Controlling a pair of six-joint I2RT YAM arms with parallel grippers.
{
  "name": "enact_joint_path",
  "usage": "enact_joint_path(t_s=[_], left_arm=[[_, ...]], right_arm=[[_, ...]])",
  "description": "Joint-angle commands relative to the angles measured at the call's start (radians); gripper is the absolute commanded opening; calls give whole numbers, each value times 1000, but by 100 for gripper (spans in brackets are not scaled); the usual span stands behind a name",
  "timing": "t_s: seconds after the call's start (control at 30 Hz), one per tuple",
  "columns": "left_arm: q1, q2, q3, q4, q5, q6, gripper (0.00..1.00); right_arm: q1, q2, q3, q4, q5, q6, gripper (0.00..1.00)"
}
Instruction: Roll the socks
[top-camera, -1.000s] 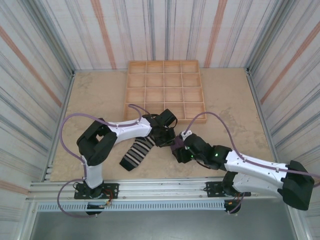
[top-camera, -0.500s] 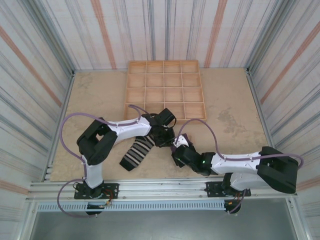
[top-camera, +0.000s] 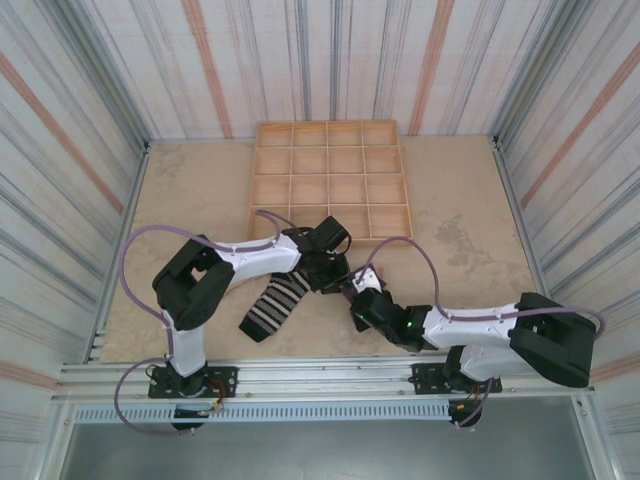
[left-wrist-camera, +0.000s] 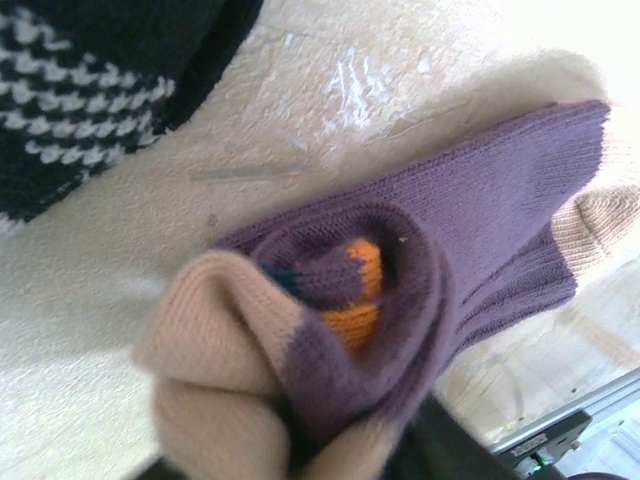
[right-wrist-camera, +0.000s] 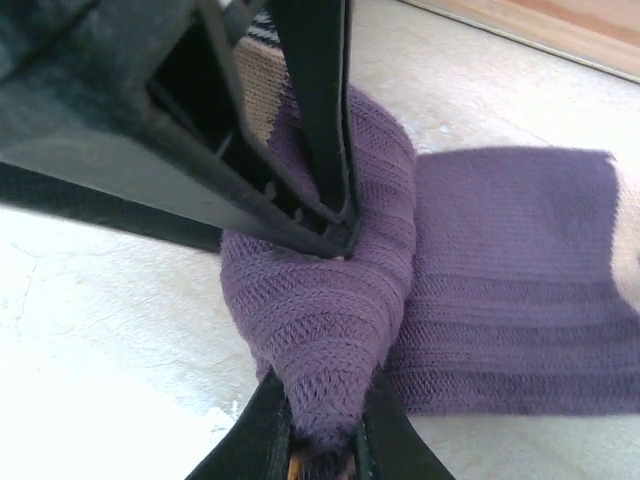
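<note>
Purple sock (left-wrist-camera: 480, 240) is seen partly rolled on the table (top-camera: 200, 200), near the striped sock (top-camera: 272, 305) and in front of the wooden tray (top-camera: 330, 180). Its rolled end, with tan and orange showing inside, is beside the left gripper (right-wrist-camera: 338, 230), whose fingers are opening. A raised fold of the same sock is clamped between the fingers (right-wrist-camera: 255, 437) of the right gripper (right-wrist-camera: 322, 445). The unrolled part is laid flat on the table.
</note>
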Motion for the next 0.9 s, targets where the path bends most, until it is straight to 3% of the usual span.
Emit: enact_joint_path(t_s=[0.0, 0.1, 0.3, 0.6, 0.87], left_arm=[[-14, -43, -48, 2, -8, -2, 54], [-20, -72, -66, 42, -29, 3, 67], [-18, -129, -122, 172, -32, 39, 71], [-25, -158, -152, 245, -79, 110, 68], [-61, -69, -72, 260, -110, 148, 64]], right_arm=[[-34, -46, -65, -60, -45, 124, 0], [-91, -77, -107, -59, -159, 191, 0], [-278, -110, -148, -66, -449, 302, 0], [-571, -144, -207, -57, -782, 434, 0], [-690, -10, -193, -4, -968, 460, 0]])
